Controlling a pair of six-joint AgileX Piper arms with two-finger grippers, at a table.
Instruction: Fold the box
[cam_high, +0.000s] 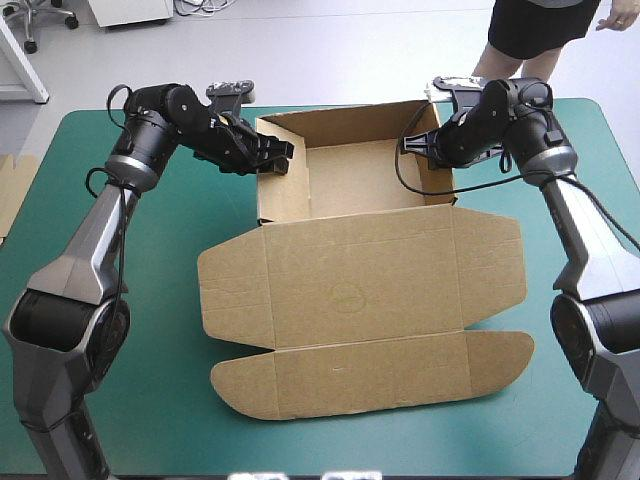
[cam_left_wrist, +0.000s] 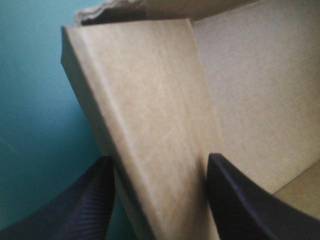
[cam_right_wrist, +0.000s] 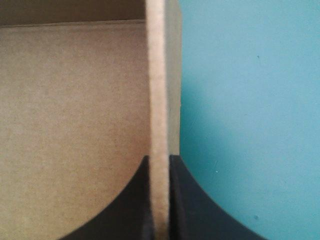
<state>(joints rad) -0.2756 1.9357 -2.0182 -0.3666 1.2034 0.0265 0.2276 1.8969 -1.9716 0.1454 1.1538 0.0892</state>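
Observation:
The brown box (cam_high: 355, 175) stands as an open tray at the far middle of the table, three walls raised. Its lid (cam_high: 340, 290) lies flat toward the near edge, with a rounded flap (cam_high: 370, 375) at the front. My left gripper (cam_high: 275, 158) is at the tray's left wall. In the left wrist view the fingers of the left gripper (cam_left_wrist: 160, 200) stand apart, one on each side of that wall (cam_left_wrist: 145, 100). My right gripper (cam_high: 415, 145) is at the right wall. In the right wrist view the right gripper (cam_right_wrist: 160, 200) pinches the thin wall edge (cam_right_wrist: 159, 100).
An edge of more brown board (cam_high: 12, 190) shows at the table's left edge. The teal-green cover (cam_high: 120, 400) lies bare around the lid on the near left and right.

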